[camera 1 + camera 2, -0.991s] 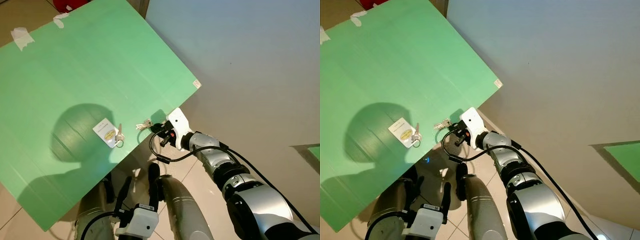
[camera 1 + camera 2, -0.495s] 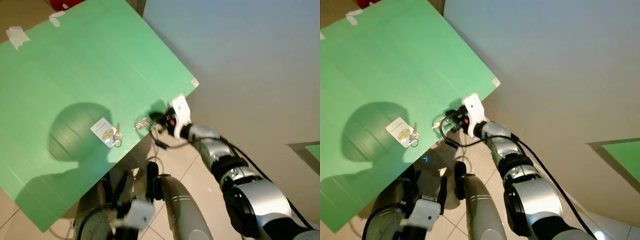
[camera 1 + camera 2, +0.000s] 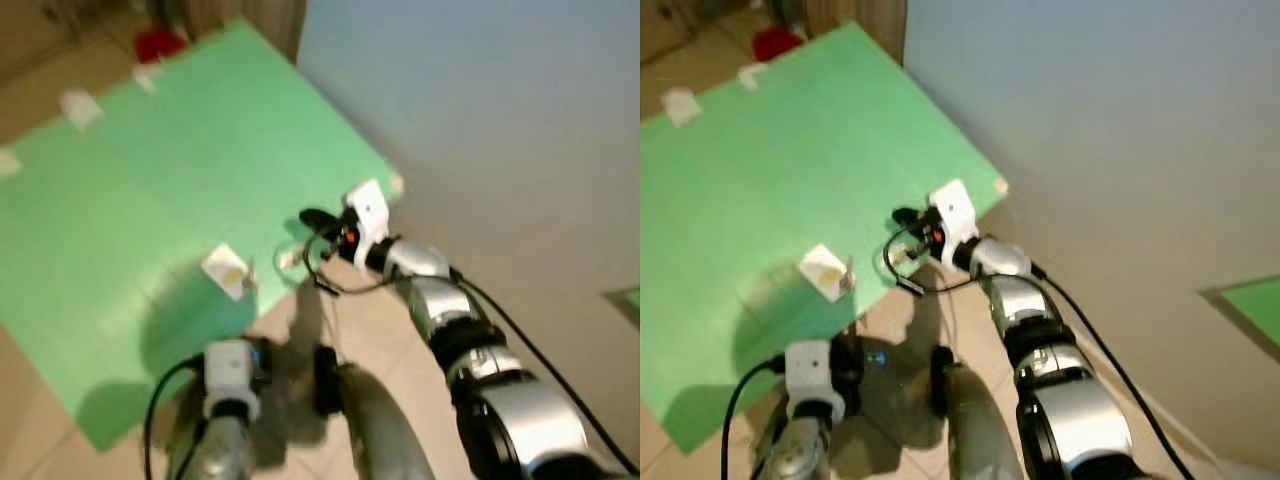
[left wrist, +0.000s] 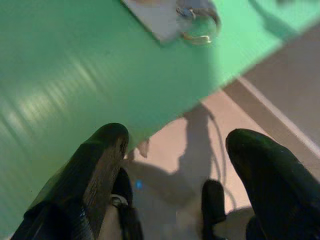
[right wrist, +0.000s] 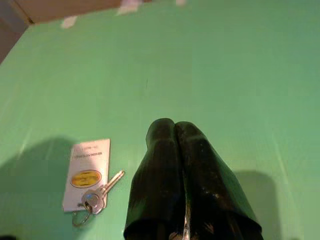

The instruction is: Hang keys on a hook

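A green board lies flat. On it is a white card with a single key and ring lying on it. My right gripper is shut at the board's lower right part, to the right of the card. A small bunch of keys lies on the board near its fingers, blurred. My left gripper is open and holds nothing. It is low, below the board's bottom edge, and points down at the board's edge and the floor.
Tiled floor runs under the board, with my legs and a black cable loop near the right wrist. A pale wall stands to the right. Tape patches and a red object are at the board's top.
The picture has shifted and blurred, so the camera moved. My right gripper has risen a little along the board. My left arm has lifted toward the board.
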### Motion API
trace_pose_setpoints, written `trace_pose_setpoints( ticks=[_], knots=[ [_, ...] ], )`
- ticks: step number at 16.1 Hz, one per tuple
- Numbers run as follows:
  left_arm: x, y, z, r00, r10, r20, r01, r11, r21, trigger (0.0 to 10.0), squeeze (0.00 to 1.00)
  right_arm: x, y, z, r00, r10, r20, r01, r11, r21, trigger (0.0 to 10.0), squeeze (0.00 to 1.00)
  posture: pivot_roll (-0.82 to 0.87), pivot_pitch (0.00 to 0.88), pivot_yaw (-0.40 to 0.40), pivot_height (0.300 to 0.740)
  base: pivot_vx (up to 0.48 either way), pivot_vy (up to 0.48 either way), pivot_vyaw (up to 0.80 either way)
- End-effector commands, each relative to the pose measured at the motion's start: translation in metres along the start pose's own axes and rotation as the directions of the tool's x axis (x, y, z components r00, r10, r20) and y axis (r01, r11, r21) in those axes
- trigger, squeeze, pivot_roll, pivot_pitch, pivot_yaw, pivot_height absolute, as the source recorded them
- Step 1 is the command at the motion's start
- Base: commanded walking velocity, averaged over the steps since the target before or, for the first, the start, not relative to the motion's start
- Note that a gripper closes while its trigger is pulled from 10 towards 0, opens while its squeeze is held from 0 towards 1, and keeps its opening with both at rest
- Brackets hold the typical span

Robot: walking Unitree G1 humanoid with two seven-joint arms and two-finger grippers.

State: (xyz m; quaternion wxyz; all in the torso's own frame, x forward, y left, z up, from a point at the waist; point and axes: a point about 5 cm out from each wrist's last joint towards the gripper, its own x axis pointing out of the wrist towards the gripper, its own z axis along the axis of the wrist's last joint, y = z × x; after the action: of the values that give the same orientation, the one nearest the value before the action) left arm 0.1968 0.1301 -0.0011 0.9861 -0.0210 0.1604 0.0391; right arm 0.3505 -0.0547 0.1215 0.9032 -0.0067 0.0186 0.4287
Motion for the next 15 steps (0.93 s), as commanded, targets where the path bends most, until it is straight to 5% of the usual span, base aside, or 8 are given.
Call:
trace_pose_setpoints(
  ticks=[1, 4, 6, 9, 12, 15],
  knots=[
    [-0.001, 0.005, 0.011, 1.000, 0.009, 0.030, -0.006, 0.997, -0.071, 10.0, 0.00, -0.013, -0.004, -0.008, 0.997, -0.078, -0.008, 0.078, 0.997, 0.009, 10.0, 0.00, -0.03, 0.139, -0.151, 0.740, 0.000, 0.000, 0.00],
    [0.012, 0.050, 0.050, 0.983, 0.012, 0.184, -0.023, 0.998, 0.059, 10.0, 0.00, -0.034, -0.013, -0.016, 0.960, -0.276, 0.054, 0.274, 0.961, 0.040, 10.0, 0.00, -0.03, 0.040, -0.056, 0.740, 0.000, 0.000, 0.00],
    [0.020, 0.059, 0.078, 0.964, -0.009, 0.265, -0.022, 0.993, 0.114, 10.0, 0.00, -0.055, -0.018, -0.031, 0.932, -0.361, 0.032, 0.360, 0.932, 0.040, 10.0, 0.00, -0.03, 0.022, -0.017, 0.740, 0.000, 0.000, 0.00],
    [0.034, 0.065, 0.103, 0.946, -0.038, 0.322, -0.010, 0.989, 0.148, 10.0, 0.00, -0.061, -0.011, -0.037, 0.906, -0.421, 0.034, 0.419, 0.906, 0.059, 10.0, 0.00, -0.06, 0.000, 0.024, 0.740, 0.000, 0.000, 0.00],
    [-0.001, 0.065, 0.109, 0.906, -0.068, 0.417, -0.042, 0.967, 0.250, 10.0, 0.00, -0.099, -0.008, -0.036, 0.869, -0.482, 0.111, 0.481, 0.876, 0.035, 10.0, 0.00, -0.07, 0.000, 0.033, 0.740, 0.000, 0.000, 0.00],
    [-0.018, 0.057, 0.099, 0.925, -0.063, 0.375, -0.021, 0.976, 0.216, 10.0, 0.00, -0.125, -0.008, -0.045, 0.835, -0.544, 0.088, 0.542, 0.839, 0.043, 10.0, 0.00, -0.07, 0.000, 0.040, 0.740, 0.000, 0.000, 0.00]
  ],
)
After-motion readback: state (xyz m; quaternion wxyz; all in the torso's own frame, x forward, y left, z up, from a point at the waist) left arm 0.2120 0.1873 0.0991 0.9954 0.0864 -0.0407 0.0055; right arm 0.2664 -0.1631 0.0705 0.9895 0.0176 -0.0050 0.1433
